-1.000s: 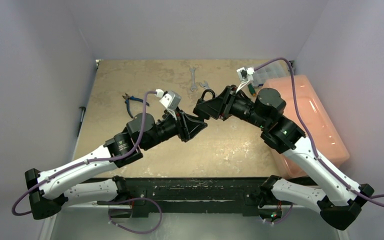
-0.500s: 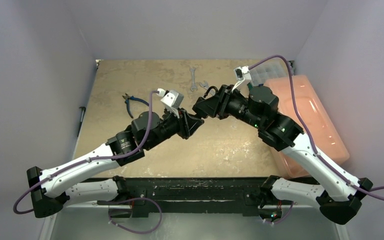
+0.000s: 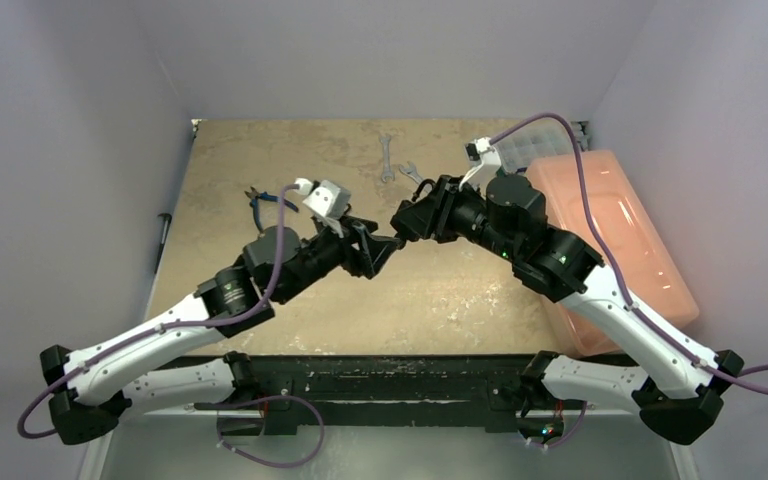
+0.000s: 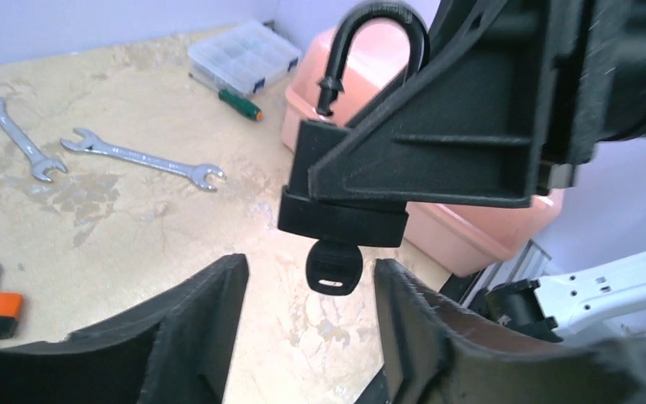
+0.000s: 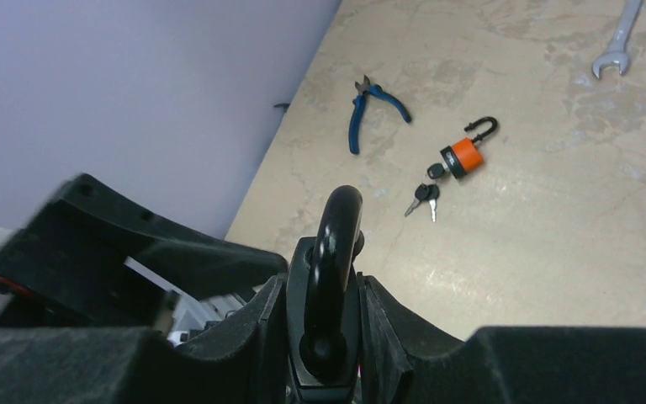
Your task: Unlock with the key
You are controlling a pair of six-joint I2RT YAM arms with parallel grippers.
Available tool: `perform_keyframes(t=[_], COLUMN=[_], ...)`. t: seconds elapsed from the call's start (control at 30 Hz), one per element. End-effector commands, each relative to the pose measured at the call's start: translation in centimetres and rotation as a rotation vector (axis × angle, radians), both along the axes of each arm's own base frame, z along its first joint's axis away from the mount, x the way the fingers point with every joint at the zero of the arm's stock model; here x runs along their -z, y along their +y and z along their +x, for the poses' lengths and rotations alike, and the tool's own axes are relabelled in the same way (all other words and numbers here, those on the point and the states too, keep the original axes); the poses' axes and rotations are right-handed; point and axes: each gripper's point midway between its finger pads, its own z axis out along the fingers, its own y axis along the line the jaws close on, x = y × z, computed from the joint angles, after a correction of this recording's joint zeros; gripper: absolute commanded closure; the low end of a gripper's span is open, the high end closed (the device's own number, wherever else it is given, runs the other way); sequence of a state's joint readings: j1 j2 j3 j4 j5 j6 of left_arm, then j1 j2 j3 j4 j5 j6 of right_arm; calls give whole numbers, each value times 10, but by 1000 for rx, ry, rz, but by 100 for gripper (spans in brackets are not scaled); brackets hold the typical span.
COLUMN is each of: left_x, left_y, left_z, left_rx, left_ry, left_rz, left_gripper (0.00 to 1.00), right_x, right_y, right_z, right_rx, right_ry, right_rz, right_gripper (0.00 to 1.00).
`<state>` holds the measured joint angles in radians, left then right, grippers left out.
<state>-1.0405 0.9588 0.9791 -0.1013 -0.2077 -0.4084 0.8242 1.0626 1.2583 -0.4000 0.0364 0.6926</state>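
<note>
We cannot see inside the pink bin [image 3: 625, 230]. Our right tool [image 5: 324, 328] clamps the black padlock [image 4: 341, 220] above the desk [image 3: 440, 300], key [image 4: 334, 268] in its underside. The left tool [image 4: 309, 282] stands wide around the key without touching. Only the wrist views show the orange padlock [image 5: 463, 156], hidden overhead by the left arm [image 3: 180, 325].

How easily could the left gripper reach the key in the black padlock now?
Probably yes, easily: the left gripper stands open with a finger on each side of the key, nothing between them. The right gripper holds the black padlock above, clear of the key.
</note>
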Motion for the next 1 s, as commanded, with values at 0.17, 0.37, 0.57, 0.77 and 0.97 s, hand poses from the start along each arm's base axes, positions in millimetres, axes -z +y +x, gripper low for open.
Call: perform_keyframes(t=[0.17,0.37,0.57,0.77,0.97], left_x=[-19,-4,-5,-7,-3], left_y=[27,7,-5,-12,-14], left_z=[-23,-19,-5,4,10], left_rx=[59,104,73,46,18], left_ry=[-99,-77,-84,-94,-89], left_rz=[-42,6,1,-14,-17], left_gripper=[11,2,1,1,1], right_x=[-42,-32,-12,-3,0], right_y=[-6,-2,7,10,17], right_z=[0,5,2,-1,-3], right_rx=[47,83,66,52,23], right_ry=[-10,80,176,199,218], right_rz=[91,91,90,89,90], right_gripper=[100,100,100,100,100])
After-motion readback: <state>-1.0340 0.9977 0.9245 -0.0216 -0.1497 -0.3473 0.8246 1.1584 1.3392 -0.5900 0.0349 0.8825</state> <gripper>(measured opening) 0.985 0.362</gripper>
